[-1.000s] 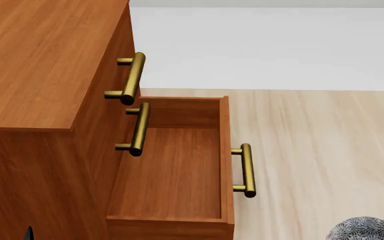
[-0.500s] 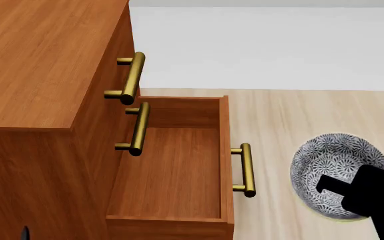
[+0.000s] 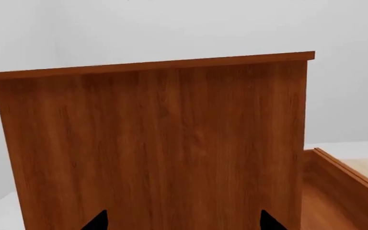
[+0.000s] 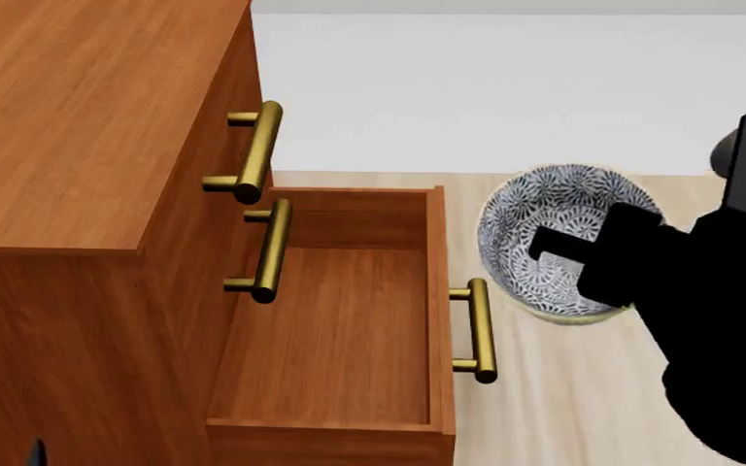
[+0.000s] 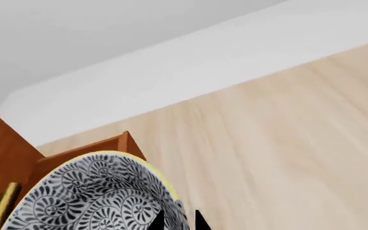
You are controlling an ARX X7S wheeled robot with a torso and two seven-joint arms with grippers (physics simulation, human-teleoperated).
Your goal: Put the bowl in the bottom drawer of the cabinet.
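Observation:
The speckled blue-grey bowl [image 4: 558,225] hangs in the air just right of the bottom drawer's brass handle [image 4: 478,330], tilted with its opening toward the camera. My right gripper [image 4: 552,243] is shut on its rim, one finger inside the bowl. In the right wrist view the bowl [image 5: 88,191] fills the lower corner and the rim sits between the two fingertips [image 5: 158,221]. The bottom drawer [image 4: 435,282] of the cabinet [image 4: 75,116] stands pulled out, its wooden floor bare. My left gripper [image 3: 182,225] is open, facing the cabinet's side panel [image 3: 152,143].
Two upper drawers are closed, their brass handles [image 4: 259,150] sticking out over the open drawer. Pale wood floor [image 4: 581,388] lies to the right of the cabinet, with a white wall [image 4: 503,87] behind it. The drawer's side wall [image 3: 344,177] shows beside the left gripper.
The right arm has carried the bowl up from the lower right edge of the head view toward the drawer's front. The cabinet has stayed put; the left gripper has drifted slightly left.

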